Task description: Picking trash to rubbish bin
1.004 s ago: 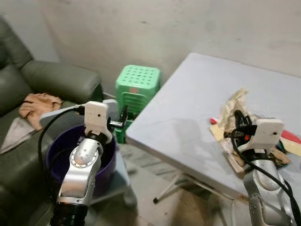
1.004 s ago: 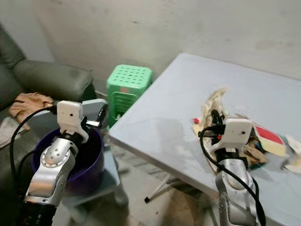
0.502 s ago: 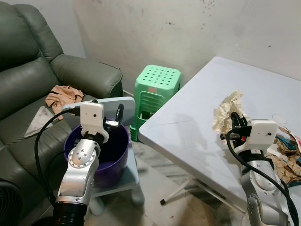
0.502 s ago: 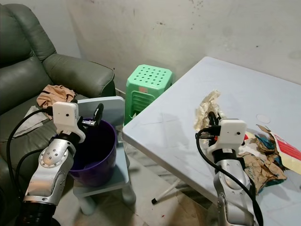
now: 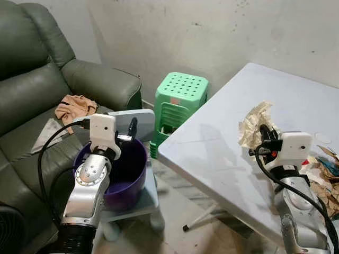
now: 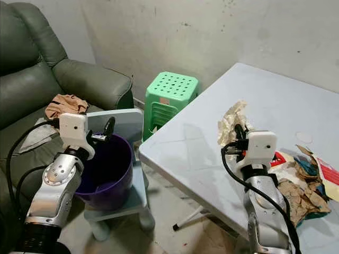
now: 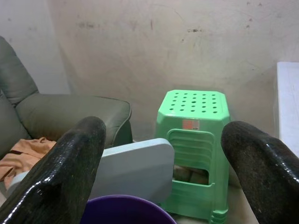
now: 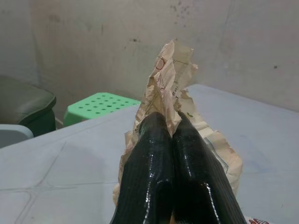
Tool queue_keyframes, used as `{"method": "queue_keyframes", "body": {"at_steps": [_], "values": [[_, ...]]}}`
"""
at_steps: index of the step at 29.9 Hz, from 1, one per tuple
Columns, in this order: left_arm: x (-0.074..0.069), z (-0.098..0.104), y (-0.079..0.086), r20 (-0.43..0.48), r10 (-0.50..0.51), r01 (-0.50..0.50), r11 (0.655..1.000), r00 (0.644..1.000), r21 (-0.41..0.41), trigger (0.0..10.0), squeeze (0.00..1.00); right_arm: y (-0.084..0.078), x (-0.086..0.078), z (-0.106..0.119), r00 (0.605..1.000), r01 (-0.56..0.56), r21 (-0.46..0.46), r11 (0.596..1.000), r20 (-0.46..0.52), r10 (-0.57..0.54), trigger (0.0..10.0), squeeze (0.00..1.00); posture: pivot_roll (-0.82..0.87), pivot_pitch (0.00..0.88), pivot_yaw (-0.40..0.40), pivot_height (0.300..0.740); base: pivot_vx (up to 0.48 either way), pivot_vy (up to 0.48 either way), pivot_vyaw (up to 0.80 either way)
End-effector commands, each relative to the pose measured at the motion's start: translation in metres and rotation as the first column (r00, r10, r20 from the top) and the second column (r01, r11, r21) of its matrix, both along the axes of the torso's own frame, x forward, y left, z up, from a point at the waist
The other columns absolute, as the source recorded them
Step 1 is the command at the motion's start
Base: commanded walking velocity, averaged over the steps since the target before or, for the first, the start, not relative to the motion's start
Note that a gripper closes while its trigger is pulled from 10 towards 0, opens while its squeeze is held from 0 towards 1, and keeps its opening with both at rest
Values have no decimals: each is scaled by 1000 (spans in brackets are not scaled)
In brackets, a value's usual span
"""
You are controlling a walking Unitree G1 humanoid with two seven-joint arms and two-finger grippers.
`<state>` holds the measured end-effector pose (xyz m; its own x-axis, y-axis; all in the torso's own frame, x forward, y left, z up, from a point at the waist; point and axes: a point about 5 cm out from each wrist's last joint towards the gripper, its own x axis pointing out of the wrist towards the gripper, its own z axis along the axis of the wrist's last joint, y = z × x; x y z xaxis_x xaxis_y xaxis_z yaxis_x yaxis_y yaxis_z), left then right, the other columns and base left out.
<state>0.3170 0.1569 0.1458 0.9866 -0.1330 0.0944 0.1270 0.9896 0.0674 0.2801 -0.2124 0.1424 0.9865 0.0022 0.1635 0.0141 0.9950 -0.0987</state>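
Silver arms, black-fingered hands, black cables

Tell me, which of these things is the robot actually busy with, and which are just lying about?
In the job:
- crumpled brown paper, clamped in the right gripper
- purple bin, on a small grey chair
- left gripper, open above the bin
- more trash on the white table

Just lying about:
- green stool
- sofa
- orange cloth

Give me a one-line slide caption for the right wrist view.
Right gripper shut on crumpled brown paper, held above the white table.
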Motion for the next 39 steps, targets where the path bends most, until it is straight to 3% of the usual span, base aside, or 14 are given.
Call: {"method": "queue_keyframes", "body": {"at_steps": [1,13,18,26,36,39], "values": [[2,2,4,-3,10,-10,1000,1000,-2,10000,0,-1,2,2,1000,2,-8,1000,6,-2,10000,0,22,5,-20,740,0,0,800],[3,5,1,22,-4,4,1000,1000,2,10000,0,-5,4,1,1000,11,-11,1000,-1,-11,10000,0,19,6,-20,740,0,0,800],[4,5,0,-5,-18,18,998,1000,-67,10000,0,-6,4,1,1000,15,-10,1000,-3,-15,10000,0,17,6,-18,740,0,143,800],[3,3,-3,-8,-21,20,1000,1000,-11,10000,0,-8,2,0,1000,20,-9,1000,-8,-20,10000,0,16,10,-16,740,0,229,800],[5,1,-4,-38,-11,10,1000,999,-15,10000,0,-8,4,-1,1000,3,-8,1000,-13,-3,10000,0,21,0,-17,740,0,0,775],[4,1,-5,-27,-23,23,1000,999,-1,10000,0,-9,4,-1,1000,-14,86,996,-6,15,10000,0,22,0,-20,740,0,0,0]]}}
